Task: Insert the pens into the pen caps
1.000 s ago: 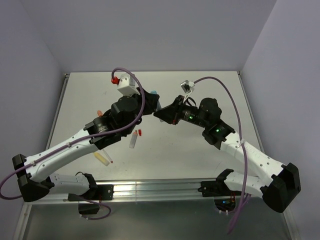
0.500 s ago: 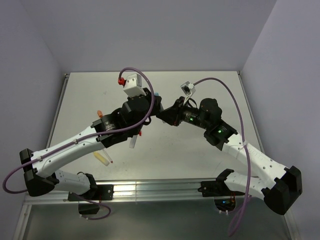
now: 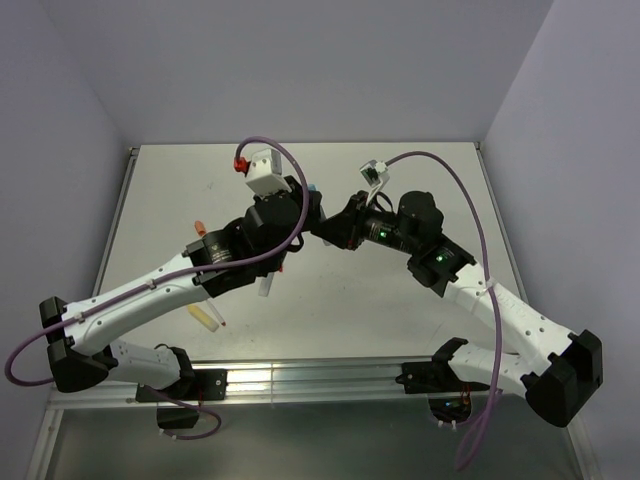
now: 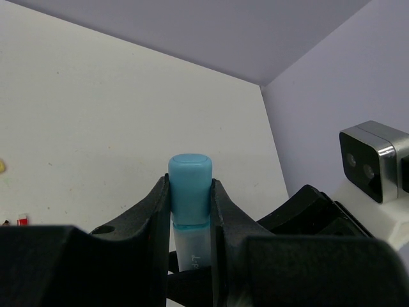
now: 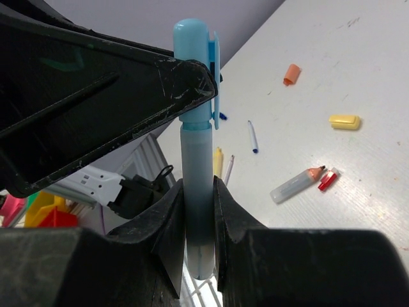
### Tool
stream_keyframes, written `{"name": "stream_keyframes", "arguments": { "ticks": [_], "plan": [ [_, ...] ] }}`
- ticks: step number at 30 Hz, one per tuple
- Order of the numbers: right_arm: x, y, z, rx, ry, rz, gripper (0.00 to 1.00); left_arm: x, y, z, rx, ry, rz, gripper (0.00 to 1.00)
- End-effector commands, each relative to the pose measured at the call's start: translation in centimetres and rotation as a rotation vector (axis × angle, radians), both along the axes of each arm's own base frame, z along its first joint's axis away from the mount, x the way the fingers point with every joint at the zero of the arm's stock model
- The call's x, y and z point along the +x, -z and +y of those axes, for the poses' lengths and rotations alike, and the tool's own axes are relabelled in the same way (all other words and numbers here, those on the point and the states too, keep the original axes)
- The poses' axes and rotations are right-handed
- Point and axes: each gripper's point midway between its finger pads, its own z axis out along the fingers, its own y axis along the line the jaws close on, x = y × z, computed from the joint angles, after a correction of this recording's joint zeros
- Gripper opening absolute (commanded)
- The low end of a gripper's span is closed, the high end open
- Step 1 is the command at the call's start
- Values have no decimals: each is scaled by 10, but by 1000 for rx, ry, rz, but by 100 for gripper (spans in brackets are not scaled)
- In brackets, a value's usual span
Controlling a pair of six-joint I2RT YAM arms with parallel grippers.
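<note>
My left gripper (image 4: 190, 187) is shut on the light-blue cap (image 4: 190, 188). My right gripper (image 5: 198, 192) is shut on the pale body of the light-blue pen (image 5: 197, 166). The cap (image 5: 195, 70) sits on the pen's end, seam to seam, and the left fingers (image 5: 128, 83) clamp it. From above, both grippers meet over the table's middle back (image 3: 318, 215), with the cap's tip (image 3: 312, 187) just showing. An orange-tipped marker (image 5: 297, 182) lies beside a red cap (image 5: 328, 180). An orange cap (image 5: 292, 73), a yellow cap (image 5: 345, 121) and a dark-blue-tipped thin pen (image 5: 253, 136) lie apart.
A yellow marker (image 3: 205, 316) and a thin pen (image 3: 221, 322) lie near the front left of the table (image 3: 400, 300). The orange marker (image 3: 267, 282) and red cap (image 3: 282, 265) lie under the left arm. The table's metal rail (image 3: 300, 378) runs along the front.
The left arm moved only a little, its gripper already shut on the pen held by the right gripper. Over the last half second both arms hardly moved.
</note>
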Motion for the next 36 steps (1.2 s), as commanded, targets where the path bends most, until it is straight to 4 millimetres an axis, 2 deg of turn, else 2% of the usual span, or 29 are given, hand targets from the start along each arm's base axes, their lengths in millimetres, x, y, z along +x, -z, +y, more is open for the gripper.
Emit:
{"name": "stream_keyframes", "arguments": {
  "ticks": [1,13,19,25,31,36],
  "plan": [
    [53,-110,-33,252,265,-241,0,-69,51,-37,120,310,139,0],
    [59,-123,-37,257,301,-279,0,-83,56,-41,135,312,164,0],
    [64,-123,-40,234,326,-292,0,-85,60,-40,151,308,172,0],
    [66,-116,-43,203,345,-282,0,-84,57,-39,157,302,160,0],
    [60,-105,-39,146,305,-288,0,-80,45,-38,183,305,127,0],
    [57,-104,-37,88,266,-315,0,-81,42,-39,213,326,120,0]
  ]
}}
